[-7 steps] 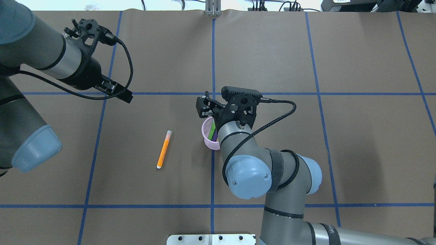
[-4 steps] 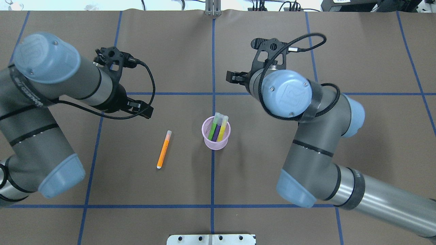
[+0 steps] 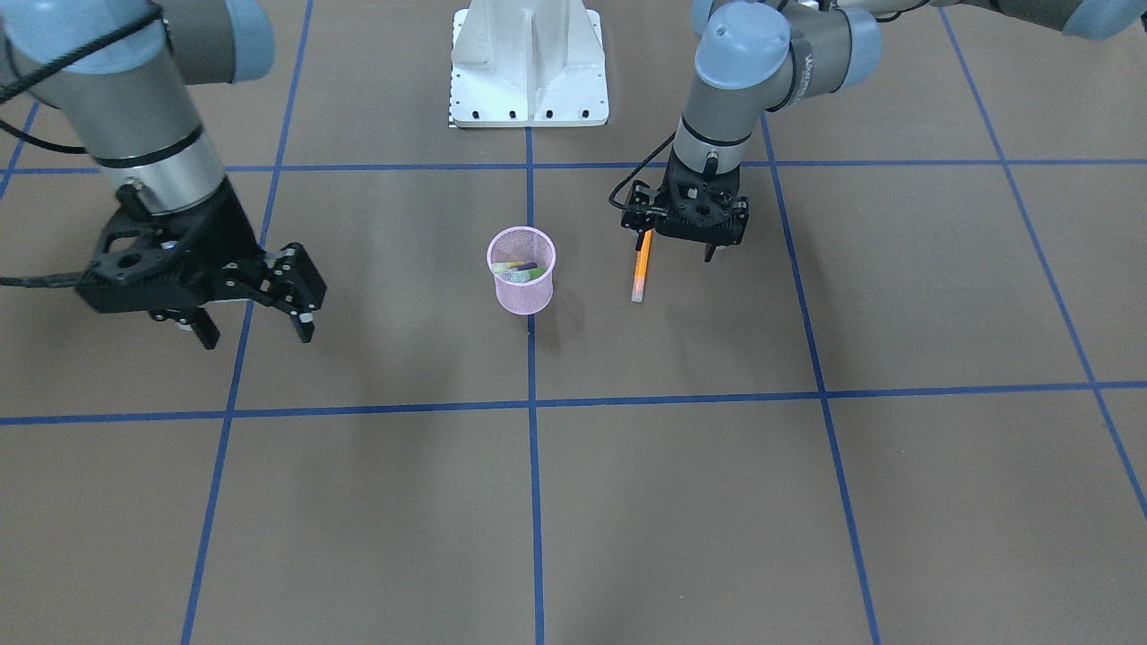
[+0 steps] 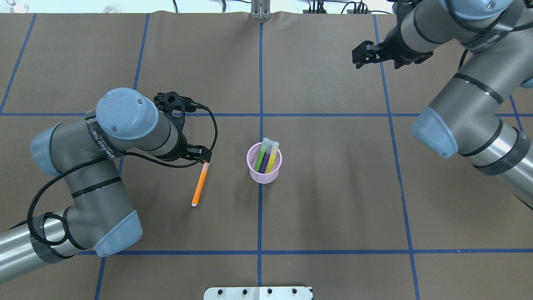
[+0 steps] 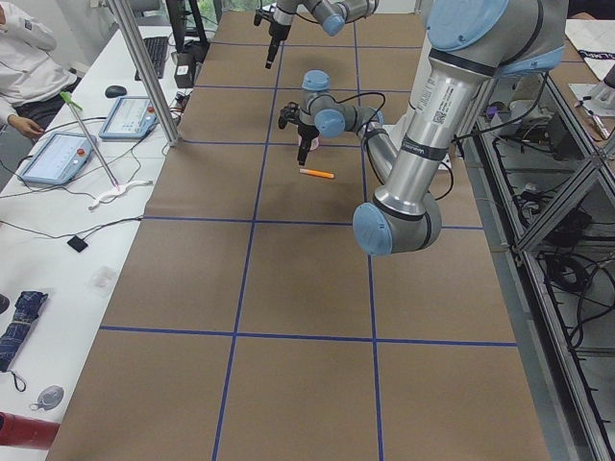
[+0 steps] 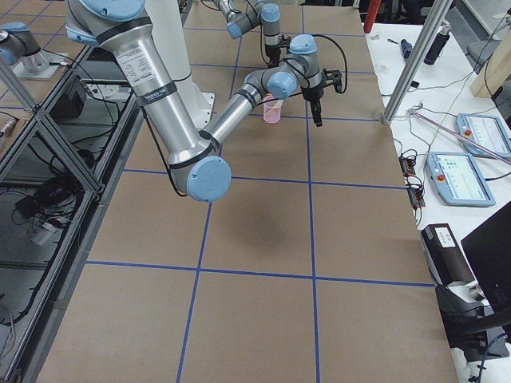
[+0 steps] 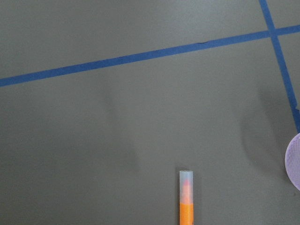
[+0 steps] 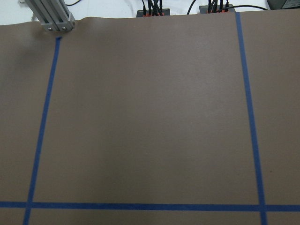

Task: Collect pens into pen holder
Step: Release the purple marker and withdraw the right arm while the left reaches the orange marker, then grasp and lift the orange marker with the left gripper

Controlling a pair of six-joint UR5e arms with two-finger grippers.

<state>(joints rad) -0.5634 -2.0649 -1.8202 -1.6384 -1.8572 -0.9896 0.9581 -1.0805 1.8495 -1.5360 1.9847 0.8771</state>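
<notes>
The pink mesh pen holder [image 4: 264,171] stands at the table's centre with green, purple and yellow pens [image 4: 266,155] upright in it. An orange pen [image 4: 200,183] lies flat to its left, pale cap end pointing away from the robot. My left gripper [image 4: 204,155] hangs open well above that pen [image 3: 642,262], fingers pointing down and not touching it. The left wrist view shows only the capped end [image 7: 186,197] and the holder's rim [image 7: 295,161]. My right gripper [image 3: 255,324] is open, holds nothing, and sits far off at the back right [image 4: 363,54].
The white robot base plate [image 3: 529,67] is at the robot's side of the table. Blue tape lines cross the brown table cover. A metal post [image 4: 260,10] stands at the far edge. A person sits at a side desk [image 5: 24,67].
The left arm swung in and its gripper came over the orange pen's cap end. The right arm left the holder and pulled back to the far right.
</notes>
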